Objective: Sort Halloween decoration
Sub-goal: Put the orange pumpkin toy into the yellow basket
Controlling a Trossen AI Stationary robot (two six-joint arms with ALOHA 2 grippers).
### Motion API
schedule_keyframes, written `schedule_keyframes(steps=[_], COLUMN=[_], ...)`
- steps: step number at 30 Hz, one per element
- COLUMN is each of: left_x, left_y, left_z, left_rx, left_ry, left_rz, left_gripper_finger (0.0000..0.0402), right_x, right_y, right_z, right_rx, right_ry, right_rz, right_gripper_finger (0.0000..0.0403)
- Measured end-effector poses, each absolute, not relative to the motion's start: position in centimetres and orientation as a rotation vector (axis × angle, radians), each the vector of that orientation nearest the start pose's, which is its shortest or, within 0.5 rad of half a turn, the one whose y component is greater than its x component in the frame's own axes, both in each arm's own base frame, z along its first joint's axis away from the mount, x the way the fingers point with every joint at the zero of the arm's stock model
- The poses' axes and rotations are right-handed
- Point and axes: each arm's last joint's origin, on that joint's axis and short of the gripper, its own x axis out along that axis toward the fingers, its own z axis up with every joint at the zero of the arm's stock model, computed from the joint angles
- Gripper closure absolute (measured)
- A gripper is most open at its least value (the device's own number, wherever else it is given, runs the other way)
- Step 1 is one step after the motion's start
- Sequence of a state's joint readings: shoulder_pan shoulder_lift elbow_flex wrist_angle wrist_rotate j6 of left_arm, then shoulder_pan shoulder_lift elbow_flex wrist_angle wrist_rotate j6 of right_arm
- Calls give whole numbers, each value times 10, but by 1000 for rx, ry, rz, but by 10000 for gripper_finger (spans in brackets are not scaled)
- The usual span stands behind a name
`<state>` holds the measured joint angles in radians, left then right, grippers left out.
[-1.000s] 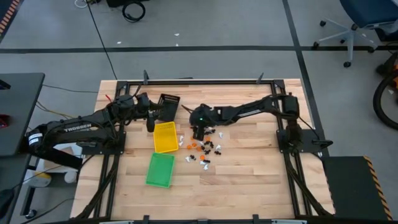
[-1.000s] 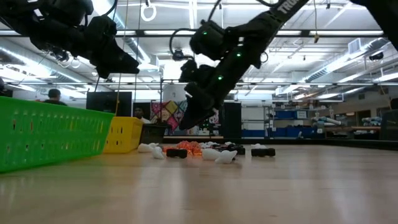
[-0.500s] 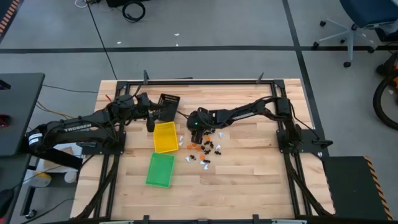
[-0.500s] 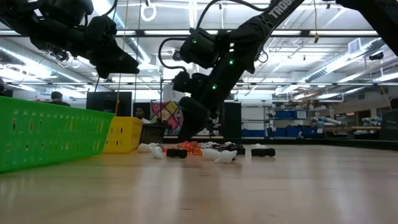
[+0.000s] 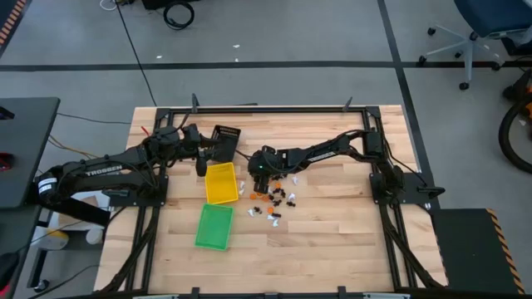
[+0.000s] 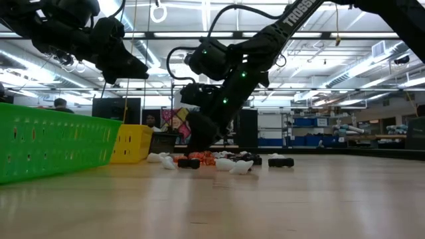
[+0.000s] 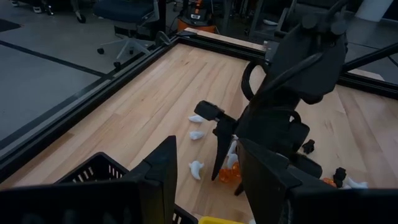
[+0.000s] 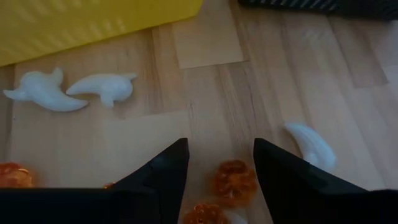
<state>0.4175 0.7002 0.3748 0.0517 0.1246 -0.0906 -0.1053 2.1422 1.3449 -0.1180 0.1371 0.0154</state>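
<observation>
The right gripper (image 5: pixel 261 169) is low over the worktop (image 5: pixel 332 224) near its middle, at the far edge of the scattered Halloween decoration (image 5: pixel 272 199). Its jaws stand apart. In the right wrist view an orange pumpkin trinket (image 8: pixel 234 182) lies on the wood in the gap between the two dark fingers (image 8: pixel 163 174), not yet gripped; nothing is held. A second orange piece (image 8: pixel 205 214) lies just beside it, and another (image 8: pixel 15 175) sits off to one side. Three white ghost trinkets are also in that view: two (image 8: pixel 45 99) (image 8: pixel 103 88) near the wall of the yellow tray (image 8: pixel 93 25), one (image 8: pixel 311 145) on the other side of the fingers.

The decoration lies in a loose cluster of white, orange and black pieces on the bare wood, just right of the yellow tray (image 5: pixel 220 183) and well clear of the worktop's edges. The low view shows the pieces (image 6: pixel 219 161) flat on the surface beneath the right gripper (image 6: pixel 197 143).

The left gripper (image 5: pixel 202 164) hangs above the far left part of the worktop, over the left side of the black tray (image 5: pixel 224 139). Its jaws are partly open and empty.

The green tray (image 5: pixel 214 227) lies toward the near edge, just below the yellow tray. The yellow and green trays are empty; whether the black tray holds trinkets cannot be told.

A person (image 6: pixel 58 103) is visible in the room behind the table.
</observation>
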Motion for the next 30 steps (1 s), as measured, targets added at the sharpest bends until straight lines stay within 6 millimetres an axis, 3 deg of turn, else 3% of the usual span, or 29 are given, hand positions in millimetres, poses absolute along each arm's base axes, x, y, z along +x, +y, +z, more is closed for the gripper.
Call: schedule_keyframes(steps=[14,30], left_x=[150,149], left_y=[62,62], left_z=[225,224], left_rx=[-168,-175], left_ry=[259,268], left_rz=[304,305], left_gripper_finger=[260,260], right_x=[426,438], right_y=[-54,-53], right_z=[117,139], right_rx=[32,-23], right_ry=[972,1034], right_rz=[-212,-186], right_gripper_finger=[288,293])
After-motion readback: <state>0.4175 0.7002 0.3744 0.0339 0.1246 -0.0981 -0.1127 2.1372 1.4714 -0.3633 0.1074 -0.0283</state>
